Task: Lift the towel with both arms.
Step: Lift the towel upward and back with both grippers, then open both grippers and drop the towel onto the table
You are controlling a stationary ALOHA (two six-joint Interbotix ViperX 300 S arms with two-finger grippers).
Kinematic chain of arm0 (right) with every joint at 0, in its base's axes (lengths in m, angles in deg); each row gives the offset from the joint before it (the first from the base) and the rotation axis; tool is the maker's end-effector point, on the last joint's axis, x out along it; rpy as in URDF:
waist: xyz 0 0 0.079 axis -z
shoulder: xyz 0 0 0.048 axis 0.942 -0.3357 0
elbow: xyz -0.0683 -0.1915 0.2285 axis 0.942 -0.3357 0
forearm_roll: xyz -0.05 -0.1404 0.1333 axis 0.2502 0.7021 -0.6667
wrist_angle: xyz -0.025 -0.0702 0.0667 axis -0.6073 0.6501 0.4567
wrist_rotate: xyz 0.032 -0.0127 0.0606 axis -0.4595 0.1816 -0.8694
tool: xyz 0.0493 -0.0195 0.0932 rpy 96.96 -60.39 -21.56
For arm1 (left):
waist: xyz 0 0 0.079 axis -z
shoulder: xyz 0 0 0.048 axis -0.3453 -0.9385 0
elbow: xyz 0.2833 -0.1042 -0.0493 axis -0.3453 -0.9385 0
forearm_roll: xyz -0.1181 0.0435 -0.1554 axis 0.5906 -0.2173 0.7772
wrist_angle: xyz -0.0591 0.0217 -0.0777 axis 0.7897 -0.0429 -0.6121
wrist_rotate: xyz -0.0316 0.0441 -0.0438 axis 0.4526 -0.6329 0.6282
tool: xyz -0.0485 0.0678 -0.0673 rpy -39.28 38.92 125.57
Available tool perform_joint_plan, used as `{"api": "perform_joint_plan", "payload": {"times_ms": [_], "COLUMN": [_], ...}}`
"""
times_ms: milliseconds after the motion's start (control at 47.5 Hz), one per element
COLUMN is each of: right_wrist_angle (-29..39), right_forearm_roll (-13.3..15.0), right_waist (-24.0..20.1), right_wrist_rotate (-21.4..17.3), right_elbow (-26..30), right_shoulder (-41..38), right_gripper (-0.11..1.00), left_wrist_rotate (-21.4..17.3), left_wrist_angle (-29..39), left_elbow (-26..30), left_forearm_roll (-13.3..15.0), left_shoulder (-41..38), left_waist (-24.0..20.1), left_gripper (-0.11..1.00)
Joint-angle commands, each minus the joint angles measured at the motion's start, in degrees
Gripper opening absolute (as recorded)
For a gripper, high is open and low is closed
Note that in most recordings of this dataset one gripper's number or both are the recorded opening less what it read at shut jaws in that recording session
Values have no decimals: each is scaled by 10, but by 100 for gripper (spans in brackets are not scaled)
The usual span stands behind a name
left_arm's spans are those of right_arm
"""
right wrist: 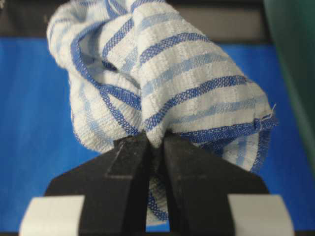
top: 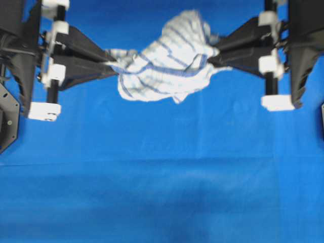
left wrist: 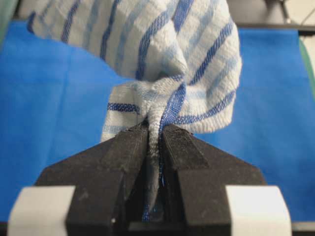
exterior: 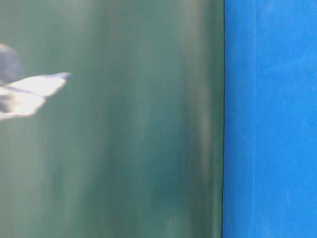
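Observation:
The towel (top: 167,63), white with blue and pale stripes, hangs bunched between both grippers above the blue table cover. My left gripper (top: 109,59) is shut on its left end; in the left wrist view the cloth (left wrist: 162,54) is pinched between the black fingers at the left gripper (left wrist: 155,129). My right gripper (top: 210,54) is shut on the right end; in the right wrist view the towel (right wrist: 172,78) bulges out just beyond the right gripper (right wrist: 156,138). A white blurred tip of the towel (exterior: 34,91) shows at the left of the table-level view.
The blue table cover (top: 162,177) spreads under and in front of the towel. Black arm bodies with white blocks stand at the far left (top: 20,61) and far right (top: 304,55). A green wall (exterior: 138,148) fills most of the table-level view.

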Motion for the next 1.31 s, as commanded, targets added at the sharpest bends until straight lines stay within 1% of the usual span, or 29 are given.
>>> {"api": "perform_joint_plan", "payload": {"times_ms": [0,126,379,421,464,506,527,569,590,632,695,716,759,843,990,1138,1285], "right_wrist_angle": [9,11,11,11,10,9,9,9,9,10,11,11,11,11,12,5,-35], "right_forearm_roll": [4,4,4,4,6,6,7,11,12,17,23,25,25,25,25,23,23], "right_waist": [1,1,1,1,1,1,1,1,1,1,1,1,1,1,1,1,1], "right_wrist_rotate": [2,4,16,17,18,17,16,13,13,14,11,10,10,9,6,-11,-40], "right_elbow": [33,41,45,45,45,45,45,46,45,45,43,43,43,42,33,-11,-85], "right_shoulder": [6,7,-4,-4,-4,-4,-5,-5,-6,-6,-6,-6,-6,-5,-6,-6,-18], "right_gripper": [11,11,11,11,11,12,15,27,35,47,62,66,69,64,64,64,64], "left_wrist_rotate": [-12,-25,-24,-24,-24,-24,-24,-23,-23,-23,-23,-23,-23,-22,-21,-21,-18], "left_wrist_angle": [5,6,4,3,3,3,3,3,3,3,3,3,3,3,2,-22,-69], "left_elbow": [36,48,50,48,47,46,44,42,41,40,38,38,36,32,16,-26,-83], "left_forearm_roll": [-3,-3,-2,-3,-3,-2,-3,-3,-3,-2,-2,-2,-2,-3,-2,-2,-2], "left_shoulder": [5,5,3,3,4,4,4,6,6,6,7,6,6,6,0,-19,-44], "left_waist": [-2,-2,-2,-2,-2,-2,-2,-2,-2,-2,-1,-2,-1,-2,4,17,20], "left_gripper": [4,4,6,14,25,38,44,60,66,77,89,91,93,91,91,91,91]}}
